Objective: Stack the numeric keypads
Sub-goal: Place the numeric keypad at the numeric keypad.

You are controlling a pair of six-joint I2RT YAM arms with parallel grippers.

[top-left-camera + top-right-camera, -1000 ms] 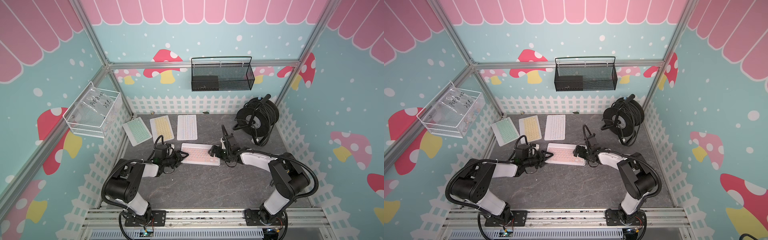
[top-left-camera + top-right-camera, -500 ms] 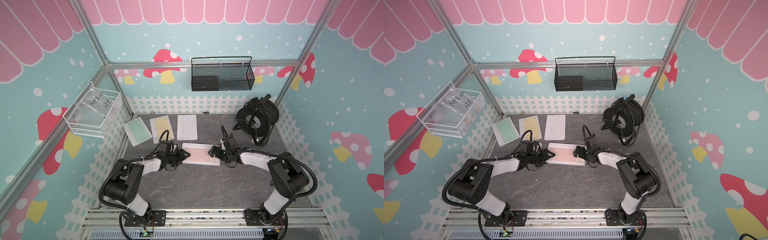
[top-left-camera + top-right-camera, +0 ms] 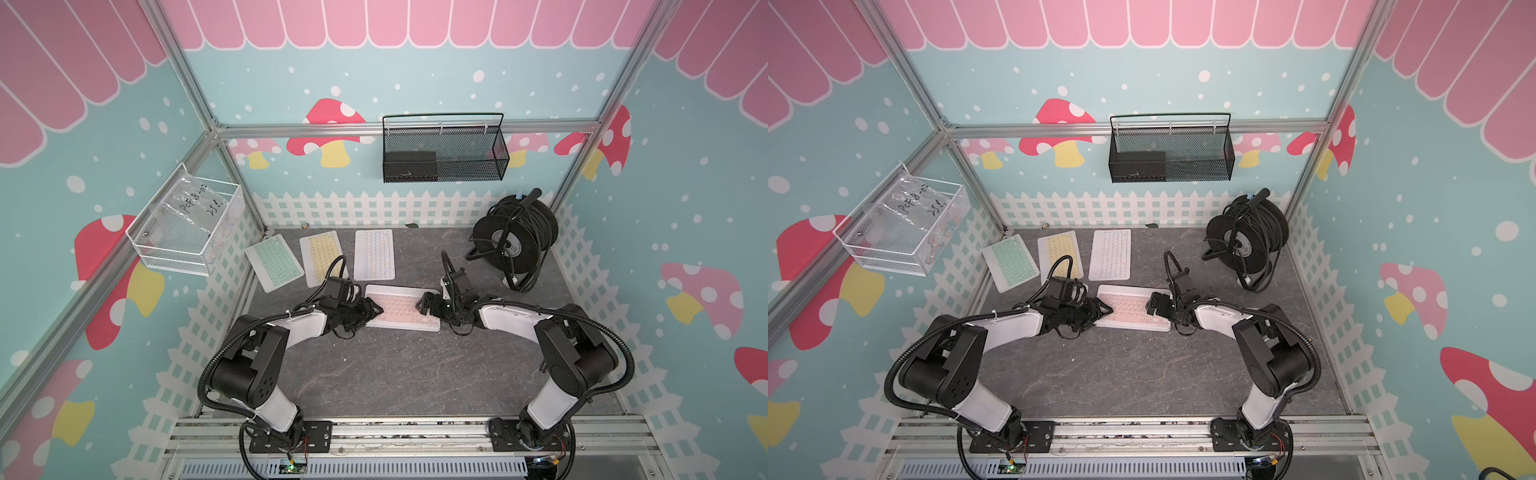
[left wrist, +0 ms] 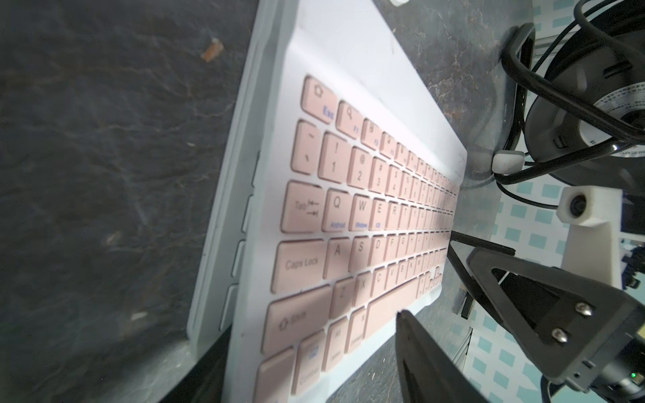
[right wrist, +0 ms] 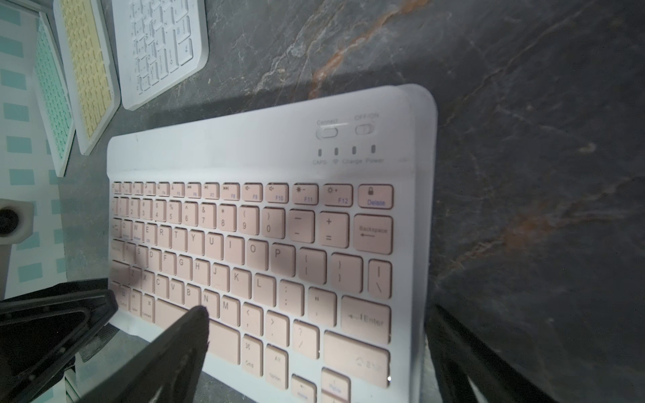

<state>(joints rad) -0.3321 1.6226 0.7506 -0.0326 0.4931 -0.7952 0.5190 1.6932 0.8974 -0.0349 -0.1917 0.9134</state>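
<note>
A pink-keyed keypad (image 3: pixel 401 307) lies flat mid-table, also seen in the left wrist view (image 4: pixel 349 209) and the right wrist view (image 5: pixel 251 244). It rests on another white-framed keypad (image 4: pixel 223 244), of which only an edge shows. My left gripper (image 3: pixel 371 309) (image 4: pixel 310 324) is open at the pink keypad's left end, one finger (image 4: pixel 419 349) over the keys and the other low beside the edge. At the right end my right gripper (image 3: pixel 428 305) (image 5: pixel 317 310) stands wide open, straddling that end. Mint (image 3: pixel 273 262), yellow (image 3: pixel 323 257) and white (image 3: pixel 374 254) keypads lie side by side at the back.
A black cable reel (image 3: pixel 515 241) stands at the back right, close behind my right arm. A black wire basket (image 3: pixel 444 153) hangs on the back wall and a clear bin (image 3: pixel 185 224) on the left wall. A white picket fence (image 3: pixel 374 208) borders the table.
My left gripper has stayed at the pink keypad's left end, and its jaws have widened a little. The right arm and the keypads have not moved.
</note>
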